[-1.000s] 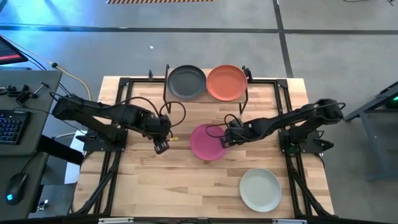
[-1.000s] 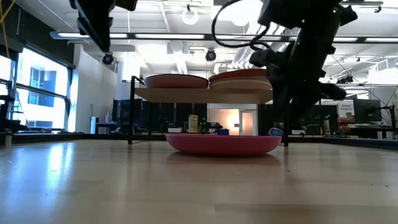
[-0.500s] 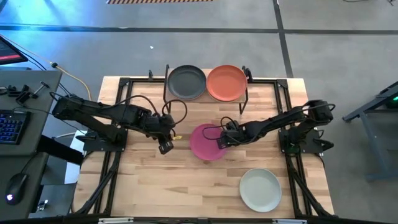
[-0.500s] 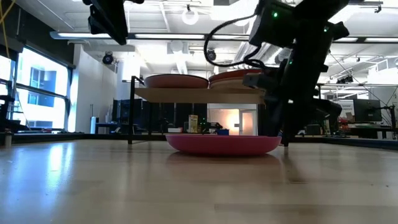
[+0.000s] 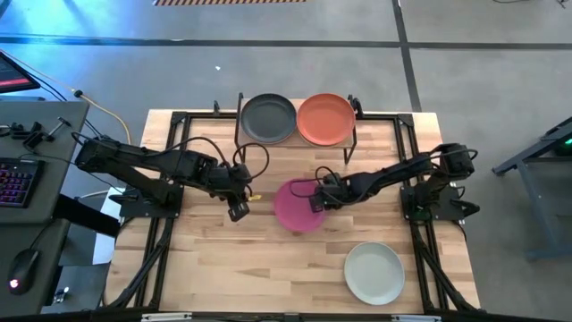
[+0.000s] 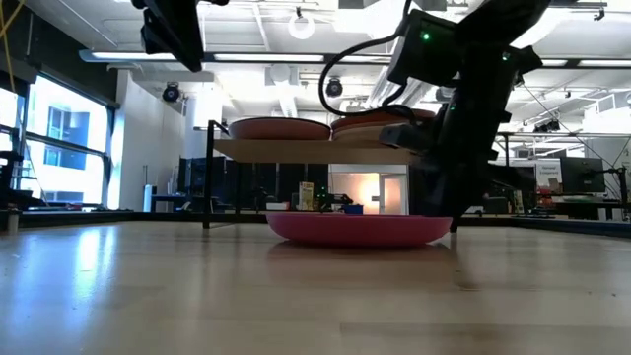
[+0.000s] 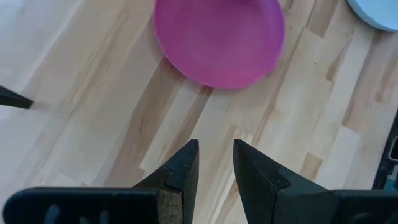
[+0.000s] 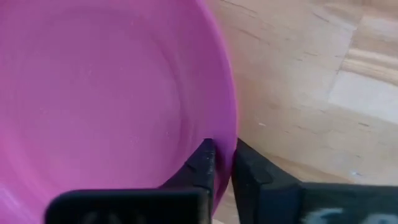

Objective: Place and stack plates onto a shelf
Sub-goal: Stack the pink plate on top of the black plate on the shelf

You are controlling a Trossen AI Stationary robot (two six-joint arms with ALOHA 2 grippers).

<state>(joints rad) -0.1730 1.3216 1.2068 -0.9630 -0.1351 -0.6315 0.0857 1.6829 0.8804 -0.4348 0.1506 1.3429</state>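
Seen from above, the shelf (image 5: 298,136) stands at the far edge of the wooden table (image 5: 206,268), carrying a charcoal plate (image 5: 267,118) and a terracotta plate (image 5: 325,119) side by side. A magenta plate (image 5: 293,205) lies on the table in front of the shelf, and a pale mint-white plate (image 5: 374,272) lies well apart, nearer the front right corner. A keyboard (image 5: 15,180) and a mouse (image 5: 24,266) are seen on a desk off the left side. The right gripper (image 5: 316,200) is placed at the magenta plate's right rim; the left gripper (image 5: 237,211) hangs just left of that plate, not touching it.

From table height, the magenta plate (image 6: 359,229) rests flat below the shelf top (image 6: 315,150), with the right arm's dark body standing before its right end. No legible writing is found.

In the left wrist view, the left fingers (image 7: 184,171) are parted (nothing between them) above bare wood, the magenta plate (image 7: 219,40) ahead.

In the right wrist view, the right fingers (image 8: 202,163) are clenched on the magenta plate's (image 8: 106,93) rim.
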